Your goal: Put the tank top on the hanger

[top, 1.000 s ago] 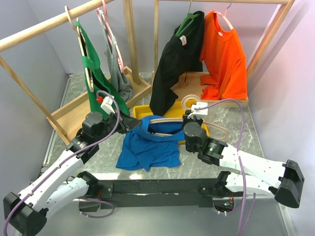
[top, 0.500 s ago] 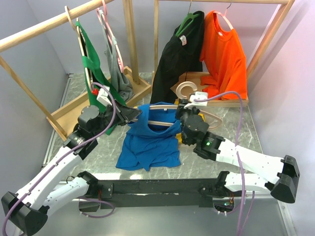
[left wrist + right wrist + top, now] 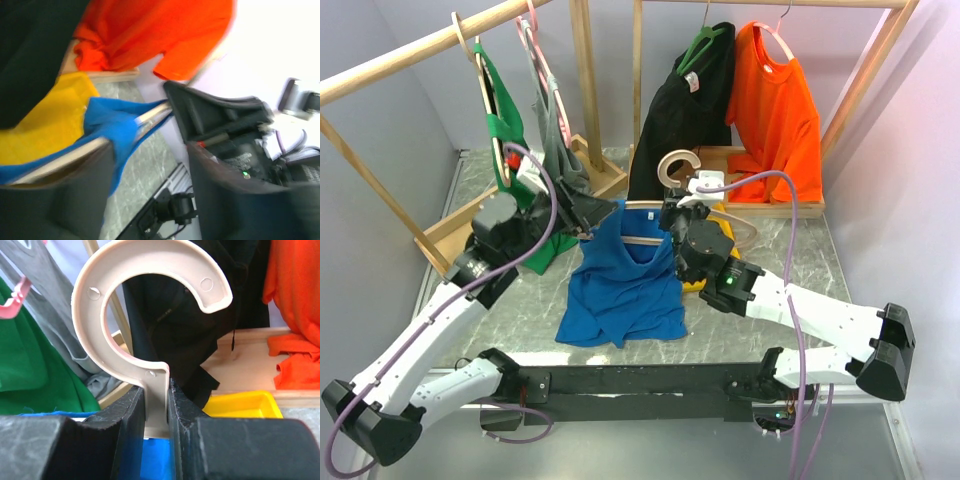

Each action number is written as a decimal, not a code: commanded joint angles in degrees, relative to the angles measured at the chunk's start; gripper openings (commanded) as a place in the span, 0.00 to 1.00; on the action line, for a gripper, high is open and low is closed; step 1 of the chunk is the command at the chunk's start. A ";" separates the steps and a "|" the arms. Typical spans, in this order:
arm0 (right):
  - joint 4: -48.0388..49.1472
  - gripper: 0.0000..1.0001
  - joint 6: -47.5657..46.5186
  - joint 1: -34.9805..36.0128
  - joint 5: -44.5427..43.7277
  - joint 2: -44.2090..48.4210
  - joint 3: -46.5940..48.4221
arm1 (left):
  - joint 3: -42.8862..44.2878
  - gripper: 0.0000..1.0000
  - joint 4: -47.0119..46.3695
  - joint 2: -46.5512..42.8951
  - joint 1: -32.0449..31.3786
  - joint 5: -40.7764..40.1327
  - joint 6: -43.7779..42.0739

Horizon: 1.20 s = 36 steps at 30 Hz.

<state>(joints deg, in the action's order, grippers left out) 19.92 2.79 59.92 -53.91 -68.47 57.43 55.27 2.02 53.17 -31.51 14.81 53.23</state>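
Closest, below the hanger (image 3: 150, 257): bare grey table (image 3: 535, 310), with the bottom of the blue tank top (image 3: 625, 290) resting on it in a soft heap. Higher up, draped over the hanger's bar, with one blue strap looped over the wooden arm. So: partly on the hanger, top end up off the table.

Right at the hanger's neck: the right gripper (image 3: 156, 400), squeezing the thin stem just under the round hook, one finger on each side. Holding the hanger upright, hook on top.

At the hanger's left end: the left gripper (image 3: 145, 170), fingers (image 3: 65, 195) spread wide apart. Not pinching anything. Blue strap and wooden bar just above one finger; touching or not, cannot tell.

Just behind and under the hanger: a yellow tray (image 3: 245, 405), mostly hidden by the blue cloth.

Farther back, right of the hanger: a black shirt (image 3: 670, 120) and an orange shirt (image 3: 780, 110), hanging on the right rack (image 3: 638, 70). Far back, left of the hanger: a green top (image 3: 505, 125) and a grey top (image 3: 560, 150) on the left rack (image 3: 400, 58).
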 commanded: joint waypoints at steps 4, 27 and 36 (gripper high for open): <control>1.10 0.00 -1.03 -3.84 8.36 3.95 8.30 | 17.31 0.83 1.32 1.59 0.04 8.48 -16.66; -16.93 0.00 3.46 -5.96 44.68 9.85 14.73 | 37.55 0.80 32.58 -5.97 0.04 7.86 -41.27; -16.76 0.00 1.87 -5.96 42.84 8.53 11.48 | 28.42 0.70 39.90 -6.05 0.04 11.90 -41.89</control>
<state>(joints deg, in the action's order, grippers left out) -2.15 4.82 53.89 -10.83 -60.71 69.93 87.31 36.03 46.98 -31.53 24.67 12.93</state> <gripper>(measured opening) 0.264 0.711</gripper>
